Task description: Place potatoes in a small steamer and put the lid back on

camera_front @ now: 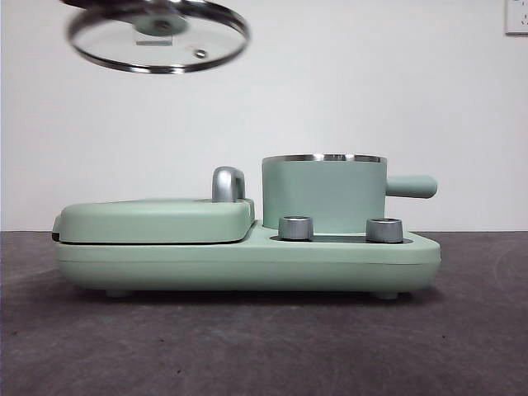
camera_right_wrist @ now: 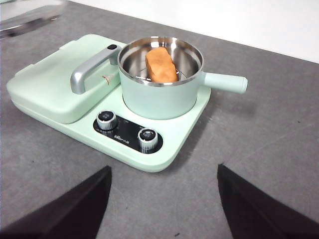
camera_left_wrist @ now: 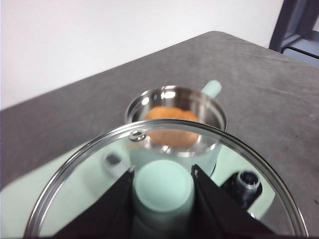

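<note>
The small steamer (camera_front: 323,195) is a mint-green pot with a steel rim, standing on the right of the green cooker base (camera_front: 247,262). An orange-brown potato (camera_right_wrist: 160,64) lies inside the steamer (camera_right_wrist: 160,82). The glass lid (camera_front: 157,35) hangs tilted in the air, high and to the left of the pot. My left gripper (camera_left_wrist: 163,174) is shut on the lid's green knob (camera_left_wrist: 163,189), with the open steamer (camera_left_wrist: 175,117) and potato (camera_left_wrist: 172,124) seen through and beyond the glass. My right gripper (camera_right_wrist: 164,199) is open and holds nothing, raised in front of the cooker.
A flat green griddle cover (camera_front: 157,219) with a steel handle (camera_front: 228,183) fills the cooker's left half. Two steel dials (camera_front: 297,228) sit at the front below the pot. The pot's stubby handle (camera_front: 412,186) points right. Dark grey tabletop (camera_front: 264,346) surrounds the cooker.
</note>
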